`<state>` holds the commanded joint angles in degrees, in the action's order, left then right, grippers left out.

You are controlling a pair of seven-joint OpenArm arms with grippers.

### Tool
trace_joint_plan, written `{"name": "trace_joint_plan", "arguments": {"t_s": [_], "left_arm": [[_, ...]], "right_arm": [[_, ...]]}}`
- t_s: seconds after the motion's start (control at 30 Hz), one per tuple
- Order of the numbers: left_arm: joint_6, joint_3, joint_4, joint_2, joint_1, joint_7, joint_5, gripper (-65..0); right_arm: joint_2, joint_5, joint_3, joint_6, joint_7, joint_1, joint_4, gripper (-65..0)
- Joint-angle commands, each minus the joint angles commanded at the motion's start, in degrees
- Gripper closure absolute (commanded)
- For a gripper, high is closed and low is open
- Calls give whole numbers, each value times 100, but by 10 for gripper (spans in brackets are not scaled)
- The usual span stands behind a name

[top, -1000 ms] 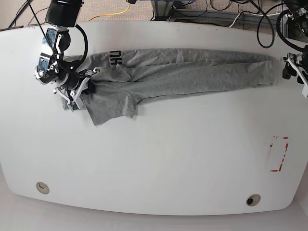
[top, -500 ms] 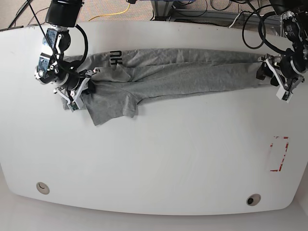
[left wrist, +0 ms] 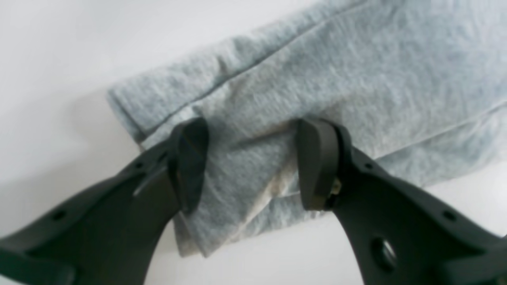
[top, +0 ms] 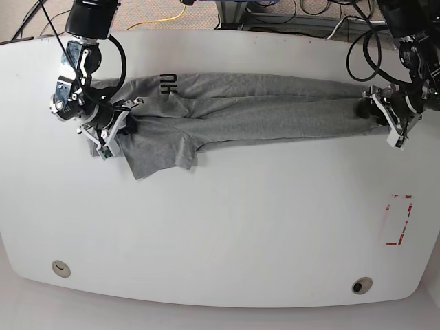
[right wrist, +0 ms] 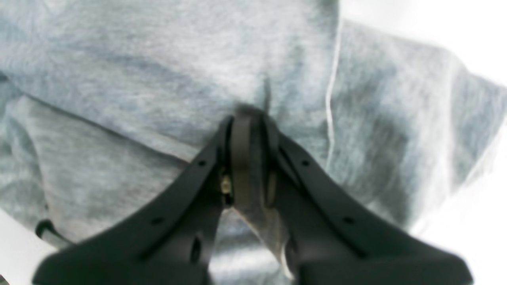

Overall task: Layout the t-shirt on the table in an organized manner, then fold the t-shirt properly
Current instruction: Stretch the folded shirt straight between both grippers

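The grey t-shirt [top: 261,110] lies stretched in a long, bunched strip across the far half of the white table [top: 240,227]. Dark lettering [top: 167,84] shows near its left end, and one sleeve [top: 158,148] fans out toward the front. My right gripper [top: 108,129] is at the shirt's left end, shut on a fold of grey fabric [right wrist: 247,130]. My left gripper [top: 377,110] is at the shirt's right end. Its fingers stand open [left wrist: 253,158], straddling the hemmed corner of the t-shirt [left wrist: 277,79], and the cloth lies between them.
A red-taped rectangle [top: 399,220] marks the table's right side. Two round grommet holes sit near the front edge, one at the left [top: 60,267] and one at the right [top: 360,285]. Cables [top: 316,10] run behind the table's far edge.
My left arm has come in from the table's right edge to the shirt's right end, and its open fingers now straddle the cloth. The strip has shifted a little toward the front there. The right gripper has kept its hold.
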<state>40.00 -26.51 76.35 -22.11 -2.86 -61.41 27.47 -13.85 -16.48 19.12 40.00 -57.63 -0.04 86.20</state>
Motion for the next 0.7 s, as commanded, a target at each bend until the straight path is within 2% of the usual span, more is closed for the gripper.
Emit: {"name": "trace_joint_plan", "arguments": {"t_s": [0.23, 0.47, 0.53, 0.7], "left_arm": [[0, 202, -396, -62, 466, 9, 0, -339], [0, 554, -193, -18, 642, -9, 26, -339], [0, 554, -26, 97, 677, -44, 35, -339], [0, 308, 914, 158, 695, -615, 97, -344]], "right_arm": [[-62, 9, 0, 0, 26, 440, -571, -52], [-193, 9, -35, 0, 273, 607, -844, -52], [-202, 9, -35, 0, 273, 668, -853, -52], [-202, 9, -35, 0, 273, 677, -844, -52]]}}
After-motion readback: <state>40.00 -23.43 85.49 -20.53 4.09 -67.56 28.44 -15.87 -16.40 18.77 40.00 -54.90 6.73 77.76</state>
